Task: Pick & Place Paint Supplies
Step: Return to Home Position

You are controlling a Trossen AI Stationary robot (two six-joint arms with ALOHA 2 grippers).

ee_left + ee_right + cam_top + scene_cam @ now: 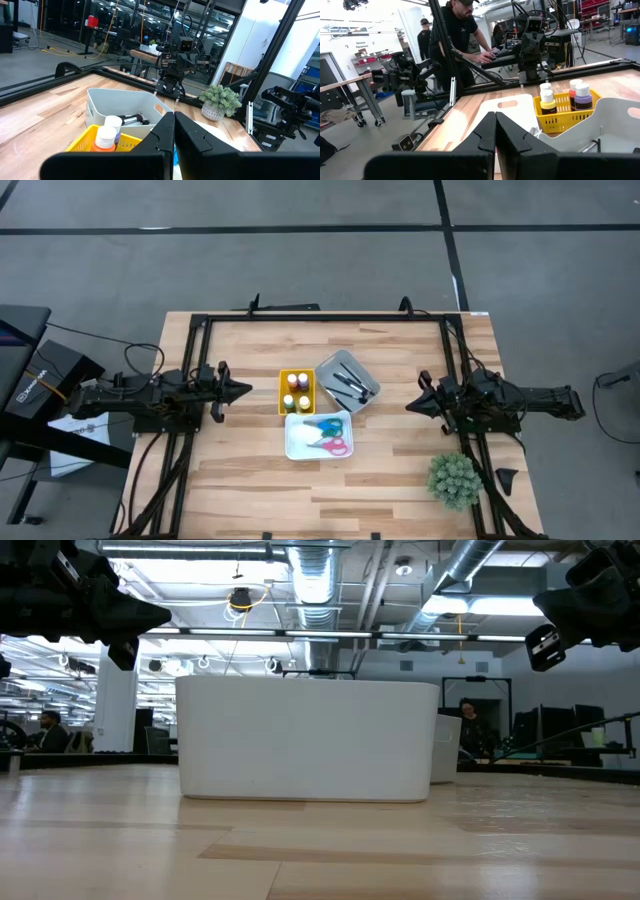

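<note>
Sorting appears complete, and the step in hand is judged to be the return to rest. 3 bins sit clustered at the middle of the worktop (240, 470). The yellow bin (281, 392) holds 4 paint bottles (304, 401) standing upright. The gray bin (325, 366) holds dark brushes (350, 383), though their count is not clear from above. The white bin (298, 446) holds scissors (325, 426), a blue-green pair and a pink one. No supply lies loose on the boards. The left gripper (243, 390) stands left of the yellow bin, apart from it and raised off the worktop; its fingers (160, 137) are pressed together on nothing. The right gripper (412, 406) stands well right of the gray bin, with its fingers (482, 135) likewise pressed together and empty. The plant (455, 480) sits near the worktop's right edge. The next move calls only for each arm to settle on its own side. No grasp is required; the chief care is to keep clear of the bin walls.
</note>
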